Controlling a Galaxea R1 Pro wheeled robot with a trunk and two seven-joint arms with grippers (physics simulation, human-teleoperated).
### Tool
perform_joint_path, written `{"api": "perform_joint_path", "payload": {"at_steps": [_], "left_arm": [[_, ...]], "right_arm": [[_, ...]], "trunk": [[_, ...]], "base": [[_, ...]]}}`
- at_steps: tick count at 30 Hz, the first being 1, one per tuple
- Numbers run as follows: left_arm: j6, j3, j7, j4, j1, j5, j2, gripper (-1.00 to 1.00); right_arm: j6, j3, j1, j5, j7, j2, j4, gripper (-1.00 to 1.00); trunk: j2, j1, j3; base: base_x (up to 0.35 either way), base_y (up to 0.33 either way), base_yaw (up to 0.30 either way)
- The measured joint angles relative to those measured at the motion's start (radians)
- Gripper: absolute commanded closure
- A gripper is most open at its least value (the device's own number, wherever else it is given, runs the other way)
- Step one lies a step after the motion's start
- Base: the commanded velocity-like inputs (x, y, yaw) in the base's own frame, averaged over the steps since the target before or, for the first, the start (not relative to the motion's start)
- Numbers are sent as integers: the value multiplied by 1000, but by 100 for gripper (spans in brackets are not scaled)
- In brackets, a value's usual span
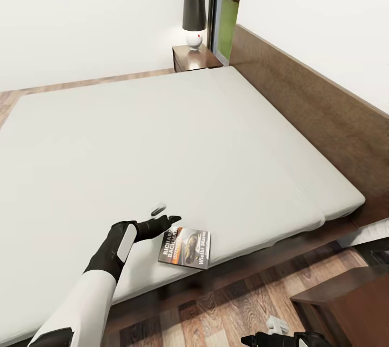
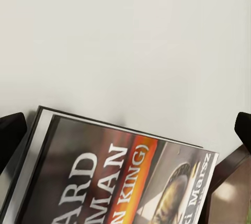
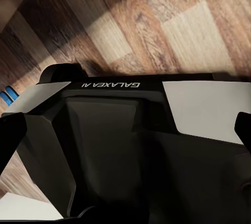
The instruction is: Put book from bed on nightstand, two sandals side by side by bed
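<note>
Book (image 1: 185,248) beside spread left hand (image 1: 162,216)

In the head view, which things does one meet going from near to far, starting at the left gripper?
left gripper → bed → nightstand → lamp. The book overlaps the gripper's depth, so I leave it out.

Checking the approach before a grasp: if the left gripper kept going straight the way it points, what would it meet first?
Probably the book, lying flat on the bed just ahead of the open left gripper; depth is uncertain.
</note>
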Motion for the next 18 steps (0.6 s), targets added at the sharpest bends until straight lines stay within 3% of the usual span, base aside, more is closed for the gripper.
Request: {"api": "perform_joint_path", "payload": {"at_steps": [10,18], "left_arm": [[0,0,0,0,0,0,0,-100],[1,0,-1,0,0,0,1,-100]], "right_arm": [[0,0,0,0,0,0,0,-100],[0,0,0,1,-1,0,0,-100]], "trunk": [[0,0,0],[0,0,0]], "base": [[0,0,-104],[0,0,-16]]}}
